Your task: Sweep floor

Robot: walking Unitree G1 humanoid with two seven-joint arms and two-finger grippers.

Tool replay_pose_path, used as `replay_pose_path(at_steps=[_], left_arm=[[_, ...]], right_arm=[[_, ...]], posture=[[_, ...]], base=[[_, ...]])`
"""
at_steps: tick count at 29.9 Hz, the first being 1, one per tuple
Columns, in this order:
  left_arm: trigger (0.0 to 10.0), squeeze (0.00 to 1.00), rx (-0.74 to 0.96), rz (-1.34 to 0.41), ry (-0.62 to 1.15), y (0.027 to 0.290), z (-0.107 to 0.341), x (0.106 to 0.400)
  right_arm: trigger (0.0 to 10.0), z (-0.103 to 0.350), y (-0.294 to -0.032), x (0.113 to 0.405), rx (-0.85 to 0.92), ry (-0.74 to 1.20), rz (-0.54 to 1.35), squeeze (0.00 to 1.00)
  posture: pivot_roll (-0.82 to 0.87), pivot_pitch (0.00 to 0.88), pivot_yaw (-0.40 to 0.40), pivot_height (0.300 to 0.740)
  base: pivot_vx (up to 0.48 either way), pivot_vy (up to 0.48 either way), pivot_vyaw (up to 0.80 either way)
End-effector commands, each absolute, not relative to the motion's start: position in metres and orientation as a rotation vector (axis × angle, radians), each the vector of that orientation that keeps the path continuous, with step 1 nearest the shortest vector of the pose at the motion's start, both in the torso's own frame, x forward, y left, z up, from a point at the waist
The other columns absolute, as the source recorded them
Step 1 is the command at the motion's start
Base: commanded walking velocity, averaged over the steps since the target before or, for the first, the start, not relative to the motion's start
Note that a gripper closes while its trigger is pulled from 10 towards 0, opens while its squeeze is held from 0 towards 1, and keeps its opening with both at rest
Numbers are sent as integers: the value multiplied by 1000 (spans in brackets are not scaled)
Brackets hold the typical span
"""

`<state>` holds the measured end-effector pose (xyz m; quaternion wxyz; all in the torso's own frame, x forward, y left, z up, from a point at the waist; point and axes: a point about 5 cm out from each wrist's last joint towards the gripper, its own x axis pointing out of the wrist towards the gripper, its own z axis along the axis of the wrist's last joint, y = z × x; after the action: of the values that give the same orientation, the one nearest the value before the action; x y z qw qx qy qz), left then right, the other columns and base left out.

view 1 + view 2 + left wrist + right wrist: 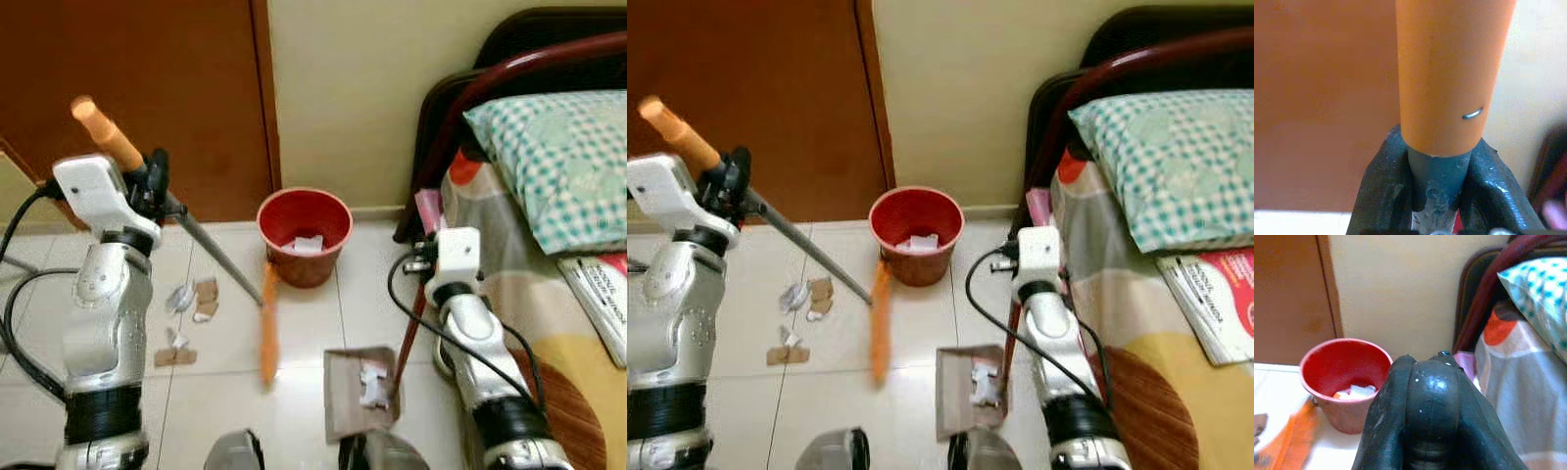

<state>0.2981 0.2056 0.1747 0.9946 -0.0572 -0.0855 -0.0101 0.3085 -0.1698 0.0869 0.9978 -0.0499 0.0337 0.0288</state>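
Gripping the broom [211, 245] high on its shaft, the left gripper [1437, 196] has both black fingers [1382, 196] pressed tight against the grey pole just below the orange handle grip [106, 133]. The pole slants down toward the red bucket [305, 233], and the blurred orange brush head [268, 323] moves over the pale tiled floor [294, 372] directly in front of the bucket, its upper end almost at the bucket's base. The bucket stands against the cream wall [372, 88], beside the brown wooden door [147, 88], and holds some white crumpled paper [308, 243].

Scraps of paper and cardboard [191, 304] lie scattered on the tiles to the left of the bucket, beyond the brush head. In front of the bucket and slightly to its right sits the brown dustpan [358, 392], with white paper bits [372, 384] already inside it. The right gripper [1425, 421] has its fingers drawn together around the dustpan's dark red upright handle [409, 338], which rises from the pan's right edge.

To the right of the bucket stands a bed [529, 294] with a dark curved headboard [509, 59], a green checked pillow [558, 157] and a magazine [598, 294] lying on the patterned cover.
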Motion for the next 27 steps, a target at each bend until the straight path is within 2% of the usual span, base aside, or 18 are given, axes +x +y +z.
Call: replay_pose_path(at_steps=[1, 7, 11, 16, 17, 19, 22, 25, 27], left_arm=[[10000, 0, -37, -45, -166, 202, 168, 293], [10000, 0, 15, -29, -61, 195, 132, 281], [10000, 0, 67, -20, 13, 185, 107, 272], [10000, 0, 105, 3, 46, 186, 96, 269], [10000, 0, 166, 41, 94, 191, 87, 267], [10000, 0, 173, 58, 107, 192, 84, 266], [10000, 0, 173, 64, 99, 191, 84, 266], [10000, 0, 170, 57, 87, 186, 84, 266], [10000, 0, 169, 55, 85, 184, 84, 267]], right_arm=[[10000, 97, -165, 310, -66, 36, 97, 0], [10000, 120, -154, 313, 8, -33, 201, 0], [10000, 157, -140, 317, 95, -112, 378, 0], [10000, 175, -135, 319, 127, -139, 457, 0], [10000, 190, -133, 321, 166, -168, 505, 0], [10000, 202, -130, 322, 170, -208, 552, 0], [10000, 212, -129, 323, 159, -251, 570, 0], [10000, 248, -124, 328, 123, -423, 569, 0], [10000, 254, -123, 329, 115, -453, 558, 0]], posture=[[29, 142, -34, 740], [16, 129, -37, 740], [7, 123, -37, 740], [3, 119, -39, 740], [4, 119, -44, 740], [4, 119, -46, 740], [5, 119, -48, 740], [5, 119, -51, 740], [5, 118, -51, 740]], base=[[0, 0, 0], [0, 0, 0], [0, 0, 0], [0, 0, 0], [0, 0, 0], [0, 0, 0], [0, 0, 0], [0, 0, 0], [0, 0, 0]])
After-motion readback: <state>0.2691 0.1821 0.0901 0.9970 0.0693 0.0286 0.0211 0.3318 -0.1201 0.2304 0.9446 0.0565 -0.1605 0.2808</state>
